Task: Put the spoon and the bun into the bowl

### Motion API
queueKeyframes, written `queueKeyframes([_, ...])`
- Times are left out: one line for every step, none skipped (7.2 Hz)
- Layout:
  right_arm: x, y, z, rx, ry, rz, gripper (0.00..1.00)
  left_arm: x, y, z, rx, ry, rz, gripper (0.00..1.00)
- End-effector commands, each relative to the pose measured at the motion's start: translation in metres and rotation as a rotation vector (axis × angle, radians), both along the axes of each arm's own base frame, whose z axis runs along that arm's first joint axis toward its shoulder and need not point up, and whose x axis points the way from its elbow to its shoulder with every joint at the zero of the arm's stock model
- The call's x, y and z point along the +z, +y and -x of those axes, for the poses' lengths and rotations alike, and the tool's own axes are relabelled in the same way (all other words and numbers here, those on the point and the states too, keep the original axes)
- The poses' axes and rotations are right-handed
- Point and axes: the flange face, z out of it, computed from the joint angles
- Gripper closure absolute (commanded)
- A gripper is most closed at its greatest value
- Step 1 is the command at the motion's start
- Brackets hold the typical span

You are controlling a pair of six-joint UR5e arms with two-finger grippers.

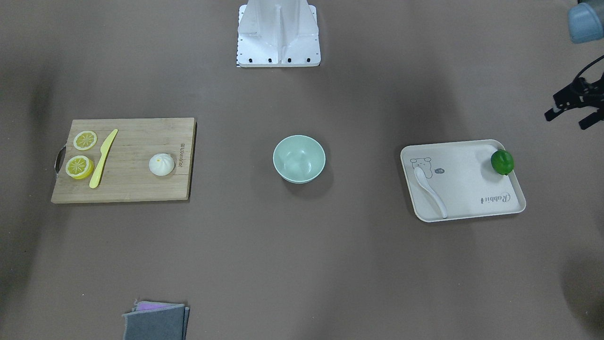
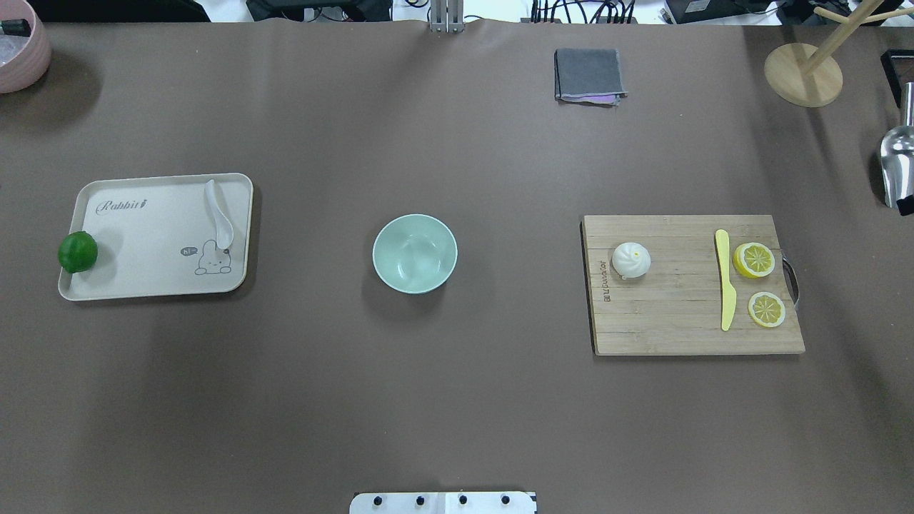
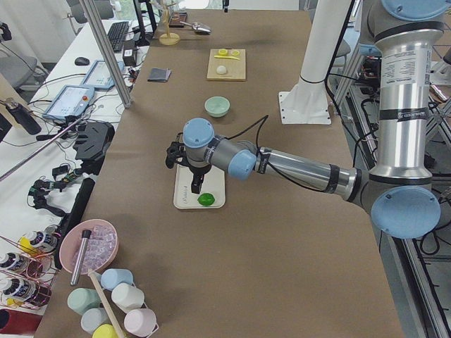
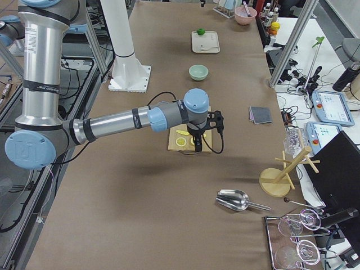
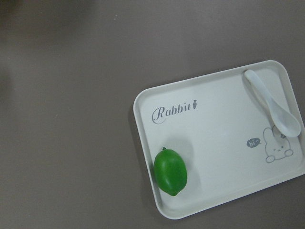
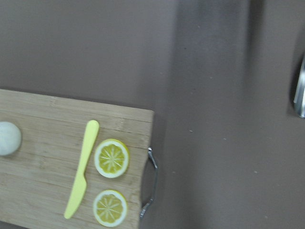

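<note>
The white spoon (image 1: 430, 191) lies on the beige tray (image 1: 472, 189), also in the overhead view (image 2: 219, 214) and the left wrist view (image 5: 271, 102). The white bun (image 1: 161, 165) sits on the wooden cutting board (image 1: 137, 179), also in the overhead view (image 2: 631, 260) and at the right wrist view's left edge (image 6: 8, 138). The empty mint-green bowl (image 1: 298, 158) stands at the table's middle between them (image 2: 414, 253). My left gripper (image 1: 566, 120) hovers high above the tray, fingers apart and empty. My right gripper (image 4: 198, 147) hovers above the board's lemon end, fingers apart and empty.
A green lime (image 1: 502, 162) lies on the tray's outer end. A yellow knife (image 1: 103, 158) and two lemon slices (image 1: 85, 140) lie on the board. A folded grey cloth (image 2: 588, 75) lies at the far edge. A metal scoop (image 2: 898, 164) lies at the right end.
</note>
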Motion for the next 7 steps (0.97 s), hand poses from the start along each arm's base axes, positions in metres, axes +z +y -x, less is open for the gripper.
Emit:
queueKeyframes([-0.071,-0.017,0.104,0.054,-0.031,0.103,0.01,-0.043,-0.028,-0.08,0.032,-0.02,-0.011,0.06])
queueKeyframes([-0.096,-0.017,0.164,0.08,0.012,0.105,0.02,-0.056,-0.034,-0.115,0.067,-0.021,-0.018,0.06])
queueKeyframes([-0.108,-0.012,0.213,0.079,0.045,0.084,0.04,-0.053,-0.035,-0.146,0.019,-0.056,0.043,0.03])
queueKeyframes([-0.107,-0.009,0.234,0.076,0.065,0.084,0.06,-0.062,-0.039,-0.172,-0.001,-0.059,0.08,0.03])
queueKeyframes([-0.107,-0.016,0.253,0.079,0.087,0.066,0.06,-0.06,-0.049,-0.187,-0.003,-0.063,0.108,0.03])
queueKeyframes([-0.106,-0.019,0.268,0.067,0.095,0.065,0.06,-0.057,-0.055,-0.197,0.003,-0.072,0.115,0.03])
queueKeyframes([-0.099,-0.014,0.29,0.047,0.121,0.061,0.07,-0.056,-0.055,-0.2,-0.009,-0.094,0.1,0.03])
